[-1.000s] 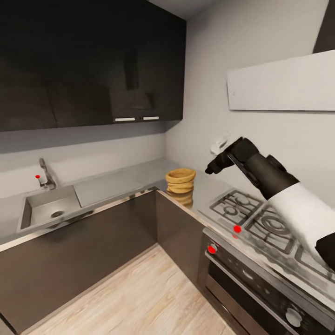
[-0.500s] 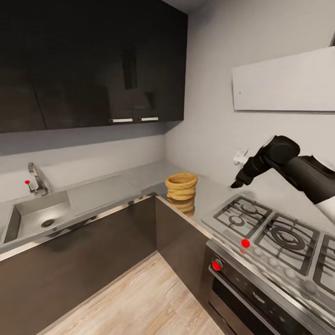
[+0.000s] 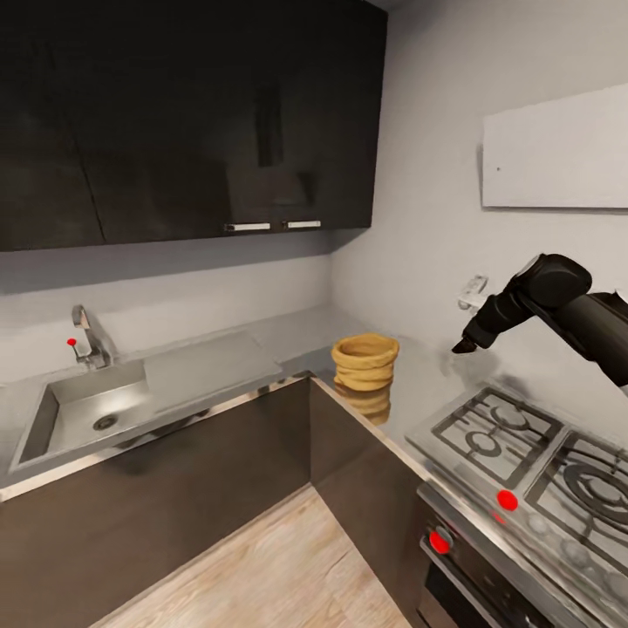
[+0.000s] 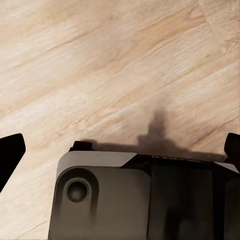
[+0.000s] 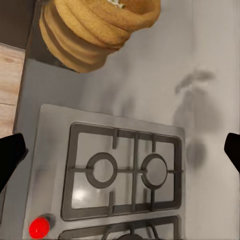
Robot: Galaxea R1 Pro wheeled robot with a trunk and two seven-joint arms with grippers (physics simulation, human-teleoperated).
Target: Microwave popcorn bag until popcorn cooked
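The tan-mustard popcorn bag [image 3: 365, 362] stands upright on the grey steel countertop [image 3: 288, 336] at the inner corner, its rolled rim open upward. It also appears in the right wrist view as the popcorn bag [image 5: 95, 30], with a few whitish bits just inside the rim. My right gripper [image 3: 465, 346] hovers above the counter to the right of the bag, clearly apart from it, over the hob's near end. It is open, with its right gripper [image 5: 120, 152] fingertips spread wide. My left gripper [image 4: 120, 150] hangs open over the wooden floor. The microwave is out of view.
A gas hob [image 3: 515, 436] with red-marked knobs [image 3: 507, 500] lies right of the bag. A slanted white hood [image 3: 558, 153] hangs above it. A sink [image 3: 78, 414] with a tap [image 3: 85, 336] sits at the left. Dark wall cabinets [image 3: 192, 113] overhang the counter. The wooden floor [image 3: 279, 576] is below.
The head camera has shifted, so the bag and sink sit further right in the picture. My right gripper has drawn slightly away from the bag, towards the hob, and now holds still.
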